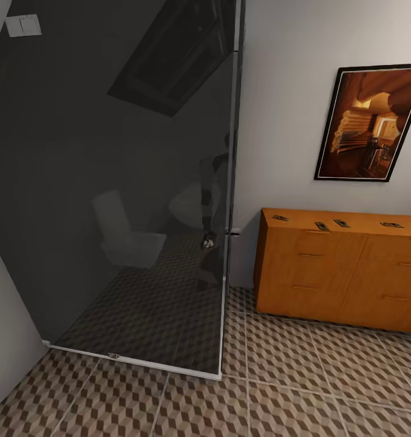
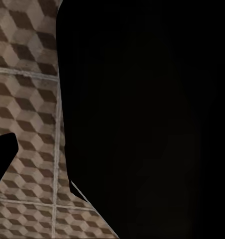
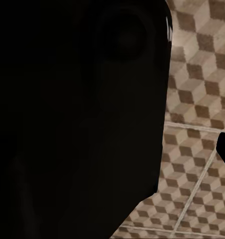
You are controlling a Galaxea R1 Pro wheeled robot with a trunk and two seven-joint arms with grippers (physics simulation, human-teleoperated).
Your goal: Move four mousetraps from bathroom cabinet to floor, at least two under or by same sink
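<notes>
Both wrist views are largely blocked by black shapes, with only patches of cube-patterned floor (image 2: 27, 99) seen past them, so it cannot be told whether either hand is wide or narrow. Four traps are counted on top of the cabinet (image 1: 326, 273), which is cut off at the picture's right edge: trap one (image 1: 280, 217), two (image 1: 321, 226), three (image 1: 342, 223) and four (image 1: 391, 225). They are seen only as small flat dark-and-brown pieces, their details too small to be made out.

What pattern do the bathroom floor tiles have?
A brown, beige and cream 3D-cube print with light grout lines on the bathroom floor; clearest in the head view.
</notes>
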